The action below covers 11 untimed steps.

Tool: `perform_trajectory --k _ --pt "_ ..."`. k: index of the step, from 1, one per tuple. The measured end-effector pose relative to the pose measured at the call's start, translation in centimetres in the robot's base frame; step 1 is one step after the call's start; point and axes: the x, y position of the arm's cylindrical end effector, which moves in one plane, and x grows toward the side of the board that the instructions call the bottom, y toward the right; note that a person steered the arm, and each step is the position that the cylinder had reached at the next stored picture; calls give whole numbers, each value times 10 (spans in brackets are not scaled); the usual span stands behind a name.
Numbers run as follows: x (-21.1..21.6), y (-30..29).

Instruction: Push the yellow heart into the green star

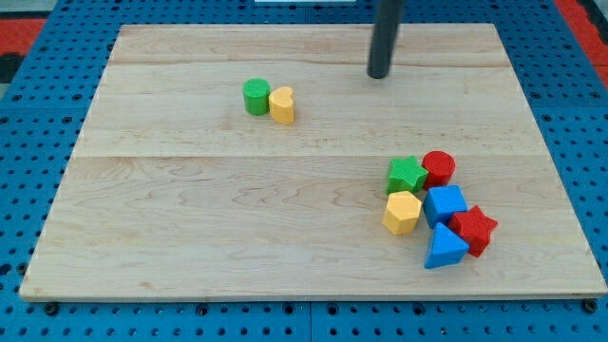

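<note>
- My tip (379, 74) rests on the table (190, 256) near the view's top, right of centre; there is no pincer here, only a bare rod holding nothing.
- The yellow heart (282, 104) lies to the view's left of my tip and a little lower, touching the green cylinder (256, 97) on its left.
- The green star (407, 175) sits well apart, toward the view's lower right, so I judge the push must run down and right, starting from the heart's upper left.
- The star crowds against a red cylinder (439, 167), yellow hexagon (402, 211) and blue cube (445, 202); the rod's upper part is cut off.
</note>
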Motion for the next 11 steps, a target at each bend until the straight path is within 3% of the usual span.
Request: perform_trajectory --k 2,5,6,8,10,11 --pt "16 -108" --pt "29 -188" --pt "56 -178" --pt "114 -56" --pt "86 -62" --pt "84 4"
